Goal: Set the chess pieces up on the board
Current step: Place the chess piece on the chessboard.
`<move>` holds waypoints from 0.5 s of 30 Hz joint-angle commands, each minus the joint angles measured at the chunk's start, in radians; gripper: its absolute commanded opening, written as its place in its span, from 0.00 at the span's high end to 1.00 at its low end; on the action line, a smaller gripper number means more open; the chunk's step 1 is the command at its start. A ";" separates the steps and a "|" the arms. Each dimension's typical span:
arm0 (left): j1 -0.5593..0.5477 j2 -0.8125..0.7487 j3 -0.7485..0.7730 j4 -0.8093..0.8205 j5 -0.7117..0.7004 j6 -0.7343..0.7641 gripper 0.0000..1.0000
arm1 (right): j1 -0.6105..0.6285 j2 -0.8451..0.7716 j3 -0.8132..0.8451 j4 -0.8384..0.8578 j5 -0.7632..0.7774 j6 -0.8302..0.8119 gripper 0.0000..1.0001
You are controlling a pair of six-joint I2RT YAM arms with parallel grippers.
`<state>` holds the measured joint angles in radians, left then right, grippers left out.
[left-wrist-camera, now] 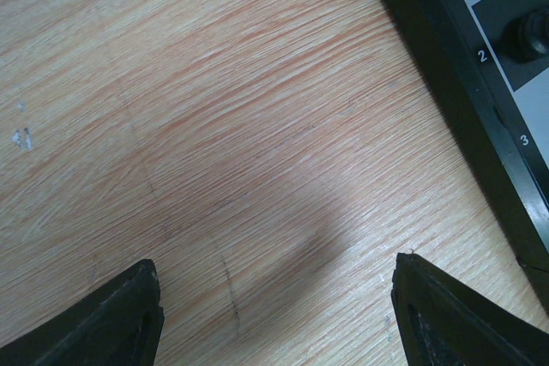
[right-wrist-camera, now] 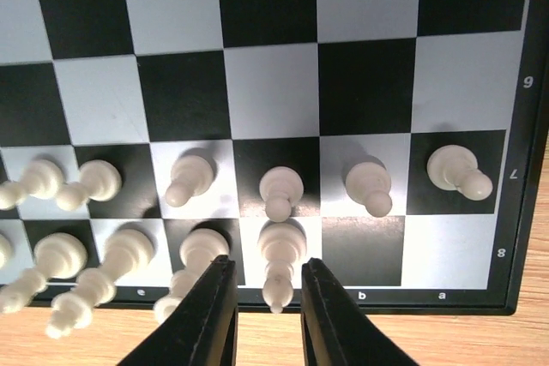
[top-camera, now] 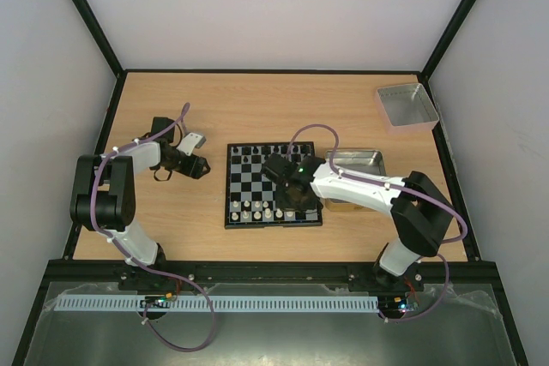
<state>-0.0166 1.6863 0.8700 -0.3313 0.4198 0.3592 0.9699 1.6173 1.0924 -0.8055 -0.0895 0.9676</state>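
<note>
**Chessboard**: small, square, checkered in black and white, with a black rim printed with letters and numbers. Lying flat near the middle of the light wooden table.

**White chess pieces**: tiny, cream-coloured. Standing in two rows along the near edge of the chessboard, one to a square. Those at the left of the right wrist view are blurred.

**Black chess pieces**: equally tiny. Ranged along the far edge, number not readable from above. In the left wrist view, one seen on a black square beside the rim number 2.

**Right gripper**: black, two-fingered. Lowered over the near edge of the chessboard, fingers narrowly parted. Flanking a single white piece that stands upright on the white square of the edge row next to column b. Pressing on it or merely beside it — cannot tell.

**Left gripper**: black, two-fingered. Fingers spread wide with nothing between them. Hovering over bare wood just left of the chessboard's rim — not touching it.

**Grey metal tray**: shallow, rectangular. Set just right of the chessboard, near end hidden under the right arm.

**Second shallow square tray**: pale-rimmed. Placed at the far right corner of the table, well apart from the chessboard.
</note>
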 commanded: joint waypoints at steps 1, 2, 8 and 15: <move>0.001 0.055 -0.043 -0.106 -0.026 0.000 0.26 | -0.011 -0.034 0.052 -0.059 0.045 -0.001 0.77; 0.001 0.056 -0.043 -0.106 -0.026 0.000 0.26 | -0.015 -0.040 0.061 -0.063 0.053 0.000 0.75; 0.001 0.056 -0.042 -0.107 -0.027 0.000 0.26 | -0.151 -0.128 0.055 -0.132 0.132 -0.034 0.73; 0.000 0.055 -0.043 -0.107 -0.028 0.000 0.26 | -0.459 -0.228 -0.084 -0.150 0.120 -0.162 0.73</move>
<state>-0.0166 1.6863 0.8700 -0.3313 0.4198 0.3595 0.6292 1.4208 1.0729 -0.8768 -0.0040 0.8940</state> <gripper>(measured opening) 0.736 0.269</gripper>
